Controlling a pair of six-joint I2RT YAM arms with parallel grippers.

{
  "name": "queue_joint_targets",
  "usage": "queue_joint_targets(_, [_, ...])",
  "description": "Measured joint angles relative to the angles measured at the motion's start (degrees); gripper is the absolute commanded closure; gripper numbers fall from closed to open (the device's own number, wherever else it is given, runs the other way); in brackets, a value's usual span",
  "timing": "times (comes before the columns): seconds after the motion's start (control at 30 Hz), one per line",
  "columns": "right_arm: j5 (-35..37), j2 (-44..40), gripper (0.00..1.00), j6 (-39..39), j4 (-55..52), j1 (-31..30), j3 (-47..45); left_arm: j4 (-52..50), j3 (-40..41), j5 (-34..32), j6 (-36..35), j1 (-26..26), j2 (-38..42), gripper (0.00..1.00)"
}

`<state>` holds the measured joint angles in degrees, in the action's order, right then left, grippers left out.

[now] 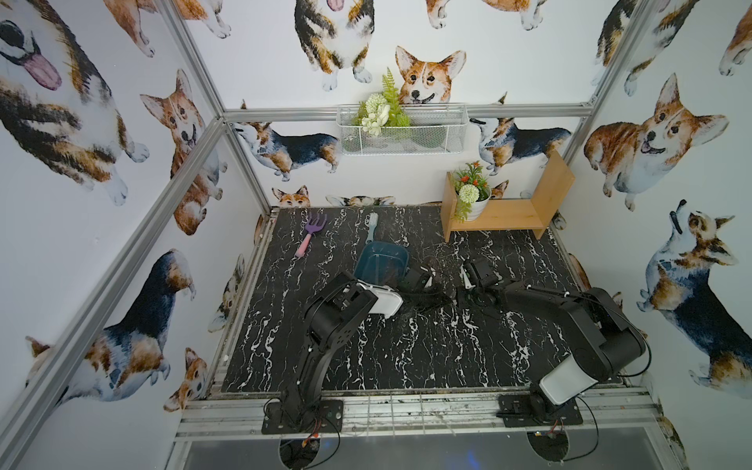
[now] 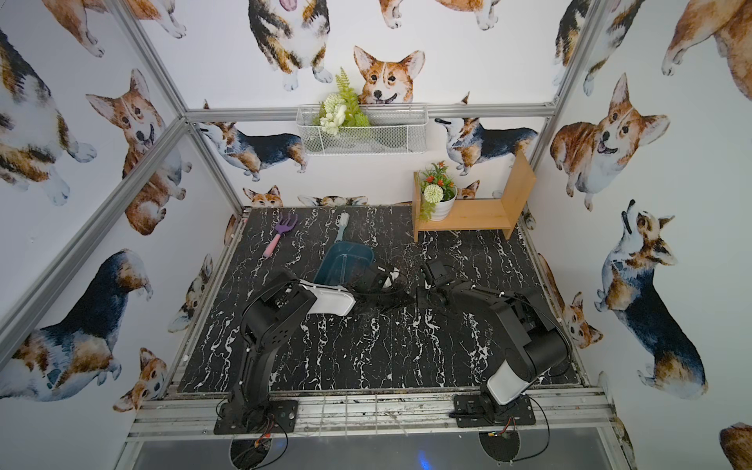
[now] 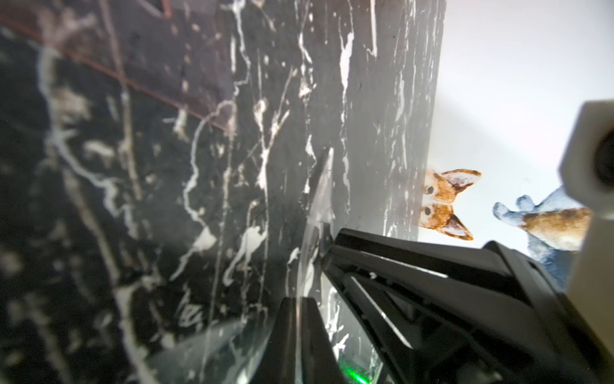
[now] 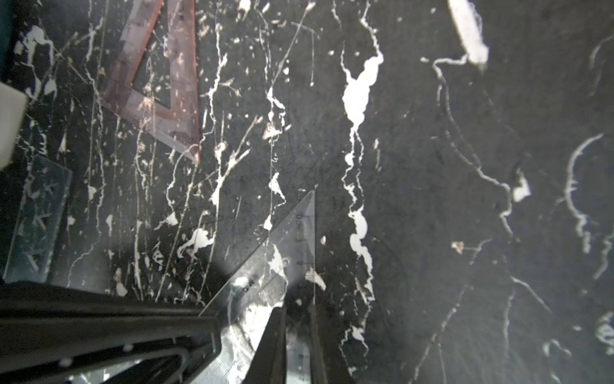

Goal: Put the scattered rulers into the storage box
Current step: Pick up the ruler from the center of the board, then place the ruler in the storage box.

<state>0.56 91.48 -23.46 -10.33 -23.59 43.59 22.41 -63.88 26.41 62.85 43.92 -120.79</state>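
"Here, how do the jaws stand?"

"The left gripper (image 3: 299, 304) has its jaws pressed fully together on the clear triangular ruler (image 4: 294, 239), which passes edge-on between them. The right gripper (image 4: 297, 309) has its jaws a narrow gap apart, closed on the marked edge of the same ruler. Both meet near the middle of the tabletop (image 1: 386, 358)."

"And the other pieces?"

"A reddish triangular ruler (image 4: 182, 83) lies flat on the tabletop between the held ruler and the tub (image 1: 368, 260). A clear straight ruler (image 4: 38, 219) lies nearer the left arm (image 1: 325, 325). The dark teal tub sits just left of the left gripper, its near end hidden by that arm."

"The surface and the room?"

"The tabletop is black, veined white like marble. Three walls (image 1: 81, 142) carry corgi prints behind aluminium bars (image 1: 190, 53). Along the far edge lie a toy rake (image 1: 309, 236) and a brush (image 1: 371, 228), left of centre. A wooden shelf (image 1: 508, 219) with a potted plant (image 1: 474, 203) fills the right corner. A wire basket (image 1: 427, 136) hangs on the back wall."

"Where is room to move?"

"The broadest bare stretch lies between the near edge and the grippers. A second lies between the right gripper and the shelf. Metal rails (image 1: 236, 309) border the left and near edges, and the side walls stand close."
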Motion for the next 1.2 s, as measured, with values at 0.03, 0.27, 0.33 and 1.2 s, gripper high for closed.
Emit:
queue_joint_targets(0.03, [0.02, -0.48, 0.70, 0.00, -0.57, 0.00, 0.15, 0.11, -0.02, 0.48, 0.02, 0.02, 0.00, 1.00])
queue_joint_targets(0.27, [2.01, -10.12, 0.39, -0.37, -13.81, 0.59, 2.69, -1.57, -0.59, 0.92, -0.11, 0.09, 1.62, 1.00])
queue_joint_targets(0.33, [3.04, -13.40, 0.38, -0.37, -15.39, 1.57, 3.93, -3.28, -1.40, 0.87, -0.74, 0.09, 2.49, 1.00])
queue_joint_targets(1.2, [-3.28, -24.39, 0.31, 0.59, -19.47, 4.11, 7.89, -36.20, -13.57, -5.09, -20.87, -6.08, 22.10, 1.00])
